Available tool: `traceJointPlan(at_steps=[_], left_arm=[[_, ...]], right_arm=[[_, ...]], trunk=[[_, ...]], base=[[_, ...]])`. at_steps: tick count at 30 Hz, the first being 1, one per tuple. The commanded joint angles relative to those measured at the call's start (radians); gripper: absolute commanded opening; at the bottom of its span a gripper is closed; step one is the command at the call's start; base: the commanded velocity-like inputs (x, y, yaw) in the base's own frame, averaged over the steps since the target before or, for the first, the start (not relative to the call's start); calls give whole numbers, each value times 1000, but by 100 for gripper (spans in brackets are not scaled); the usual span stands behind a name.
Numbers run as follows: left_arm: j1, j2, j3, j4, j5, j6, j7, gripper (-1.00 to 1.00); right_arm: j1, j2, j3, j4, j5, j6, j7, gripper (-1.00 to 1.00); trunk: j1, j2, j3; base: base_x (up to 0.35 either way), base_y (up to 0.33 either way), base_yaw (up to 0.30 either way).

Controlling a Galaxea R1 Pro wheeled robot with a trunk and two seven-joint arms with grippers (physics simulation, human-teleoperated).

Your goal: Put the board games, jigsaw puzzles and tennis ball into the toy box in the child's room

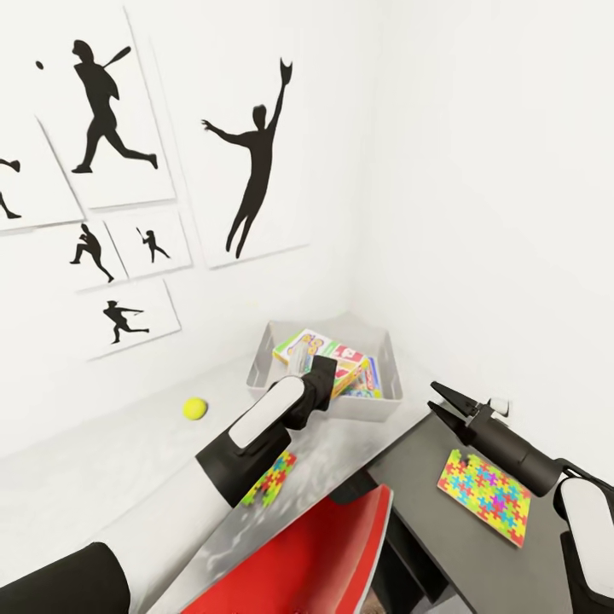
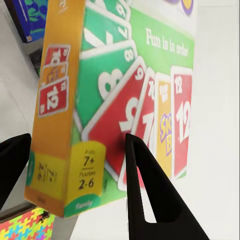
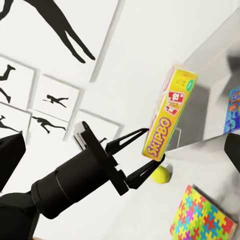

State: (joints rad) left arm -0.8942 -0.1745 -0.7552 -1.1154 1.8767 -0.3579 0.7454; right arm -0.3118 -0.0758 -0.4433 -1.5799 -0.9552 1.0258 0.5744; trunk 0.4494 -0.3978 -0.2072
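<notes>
While the left gripper pinched the green, yellow and red Skip-Bo card box, it hung over the shallow light-grey toy box.
The box looked light, stiff and smooth, so it could slip; holding it across the thin edge seemed best. The right gripper stood wide open, holding nothing, above the dark grey table.

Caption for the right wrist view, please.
Left gripper holds the Skip-Bo box upright above the table, tennis ball and a puzzle below.
</notes>
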Motion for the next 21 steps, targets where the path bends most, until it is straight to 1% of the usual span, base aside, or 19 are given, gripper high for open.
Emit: traceJointPlan(at_steps=[1, 5, 10, 14, 16, 18, 21], left_arm=[[-1, 0, -1, -6, 3, -4, 5, -100], [-2, 0, -3, -23, 2, -4, 4, -100], [-3, 0, -4, -98, 1, -3, -2, -100], [-6, 0, -4, -116, -2, -3, -3, -100], [-19, 0, -4, -116, -1, -4, -3, -100], [-46, 0, -4, -111, 0, -4, -3, -100], [-69, 0, -4, -88, 0, -4, -3, -100]], right_arm=[[-1, 0, -2, 0, 6, 4, 7, 100], [-1, 0, 1, 0, 6, 5, 6, 100], [-1, 1, 1, 0, 6, 3, 5, 100], [-1, 1, 2, 0, 6, 3, 5, 100], [-1, 1, 2, 0, 6, 3, 5, 100], [-1, 1, 3, 0, 6, 1, 4, 100], [-1, 1, 3, 0, 6, 1, 4, 100]], trunk=[[1, -2, -4], [1, -2, -7], [1, -2, -8], [1, -2, -8], [1, -2, -8], [1, -2, -8], [1, -2, -8]], base=[[0, 0, 77], [0, 0, 45], [0, 0, 7], [0, 0, 1], [0, 0, 0], [0, 0, 0], [0, 0, 0]])
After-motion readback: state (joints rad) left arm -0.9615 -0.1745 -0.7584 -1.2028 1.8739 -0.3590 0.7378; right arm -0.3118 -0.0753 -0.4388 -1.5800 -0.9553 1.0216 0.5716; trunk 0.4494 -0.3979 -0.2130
